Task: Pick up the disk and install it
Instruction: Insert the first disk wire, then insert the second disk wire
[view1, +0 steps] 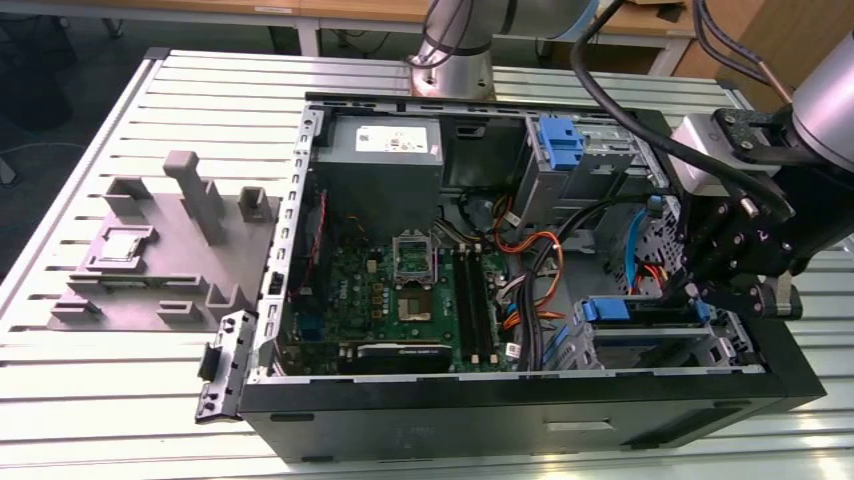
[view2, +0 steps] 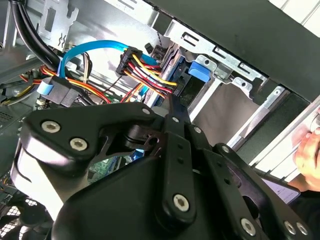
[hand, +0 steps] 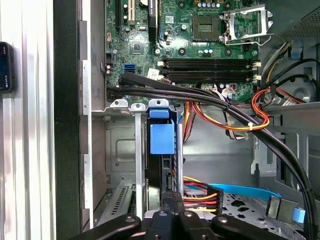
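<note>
The disk (hand: 167, 172) stands on edge in a slot of the metal drive cage (hand: 120, 150), dark along its side, with its blue carrier frame (hand: 162, 137) at the far end. In the second wrist view the disk (view2: 191, 91) sits under the cage rail, its blue tab beside it. My gripper (hand: 171, 197) is directly at the disk's near end, fingers drawn close together on it. The exterior view places the gripper (view1: 707, 292) low inside the open computer case at that view's right, next to the disk's blue frame (view1: 603, 308).
Black, orange and blue cable bundles (hand: 225, 107) cross right beside the cage. The motherboard (view1: 400, 290) covers part of the case floor, with a grey power-supply box (view1: 380, 145) and a fixed blue bracket (view1: 561, 140) behind. A grey fixture (view1: 160, 250) stands outside. A hand (view2: 309, 150) is near the case edge.
</note>
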